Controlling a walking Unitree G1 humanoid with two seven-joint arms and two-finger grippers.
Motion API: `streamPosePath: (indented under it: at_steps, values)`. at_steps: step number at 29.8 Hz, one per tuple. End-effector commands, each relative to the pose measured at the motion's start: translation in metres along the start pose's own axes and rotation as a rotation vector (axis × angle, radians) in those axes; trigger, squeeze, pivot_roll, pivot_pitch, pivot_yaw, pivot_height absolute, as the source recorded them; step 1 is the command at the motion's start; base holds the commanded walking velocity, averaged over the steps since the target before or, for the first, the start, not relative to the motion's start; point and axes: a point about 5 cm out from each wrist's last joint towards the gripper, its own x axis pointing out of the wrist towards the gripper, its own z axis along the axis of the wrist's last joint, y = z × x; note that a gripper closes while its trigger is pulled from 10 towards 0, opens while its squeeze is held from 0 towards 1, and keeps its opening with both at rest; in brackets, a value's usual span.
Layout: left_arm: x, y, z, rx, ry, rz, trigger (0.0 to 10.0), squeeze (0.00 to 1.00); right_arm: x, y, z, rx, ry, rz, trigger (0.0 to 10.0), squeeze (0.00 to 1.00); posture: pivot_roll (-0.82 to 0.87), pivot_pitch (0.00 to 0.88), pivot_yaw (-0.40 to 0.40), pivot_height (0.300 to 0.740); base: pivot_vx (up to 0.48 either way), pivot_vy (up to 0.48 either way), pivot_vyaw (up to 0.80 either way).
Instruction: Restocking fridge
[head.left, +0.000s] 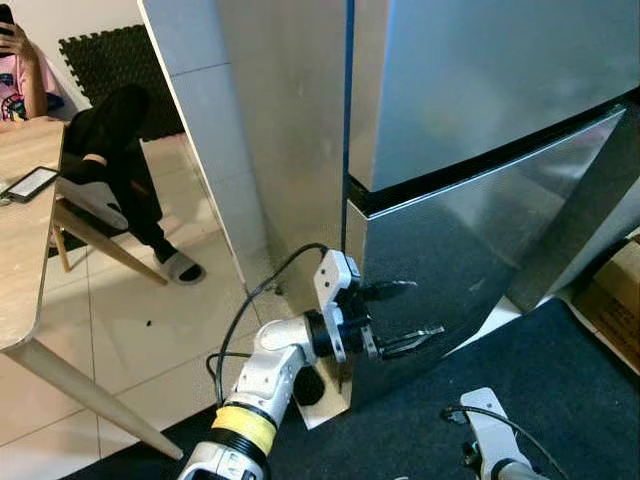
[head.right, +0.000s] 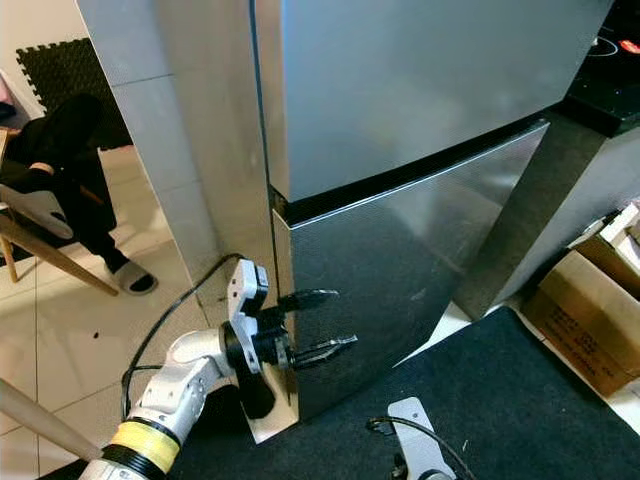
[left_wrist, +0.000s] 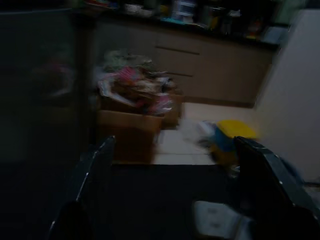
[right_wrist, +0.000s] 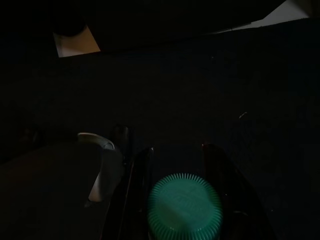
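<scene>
Steel 2-door fridge (head.right: 400, 150) closed, left gripper (head.right: 315, 322) splayed, right gripper (right_wrist: 180, 165) grasping green ridged cap (right_wrist: 185, 207)

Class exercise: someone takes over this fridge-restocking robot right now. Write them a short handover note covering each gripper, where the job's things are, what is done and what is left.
Left gripper: open, empty, raised at the left edge of the lower fridge door.
Right gripper: low over the dark mat, shut on a green ribbed cap, probably a bottle's.
Fridge: both doors look closed.
Done: one item picked up.
Left: open the door, put the item inside, close up.
Note: a person sits to the robot's left.
</scene>
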Motion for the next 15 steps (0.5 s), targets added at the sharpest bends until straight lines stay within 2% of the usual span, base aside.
streamPosePath:
  at_steps: [1, 8, 11, 12, 15]
  values:
    - [-0.026, 0.024, -0.003, 0.079, 0.143, 0.169, 10.0, 0.0, 0.0, 0.001, -0.003, 0.017, 0.01, 0.001, 10.0, 0.0, -0.03, 0.054, 0.024, 0.74, 0.0, 0.0, 0.0]
    - [-0.045, 0.038, -0.001, 0.136, 0.245, 0.277, 10.0, 0.0, 0.0, 0.002, -0.005, 0.017, 0.013, 0.003, 10.0, 0.0, -0.03, 0.054, 0.024, 0.74, 0.0, 0.0, 0.0]
    - [-0.057, 0.051, 0.003, 0.173, 0.294, 0.383, 10.0, 0.0, 0.0, 0.003, -0.004, 0.017, 0.014, 0.006, 10.0, 0.0, -0.03, 0.056, 0.027, 0.74, 0.0, 0.0, 0.0]
    - [-0.057, 0.051, 0.003, 0.173, 0.294, 0.383, 10.0, 0.0, 0.0, 0.003, -0.004, 0.017, 0.014, 0.006, 10.0, 0.0, -0.03, 0.056, 0.027, 0.74, 0.0, 0.0, 0.0]
    - [-0.061, 0.057, 0.012, 0.243, 0.338, 0.426, 10.0, 0.0, 0.0, 0.003, -0.004, 0.014, 0.014, 0.008, 10.0, 0.0, -0.02, 0.059, 0.024, 0.74, 0.0, 0.0, 0.0]
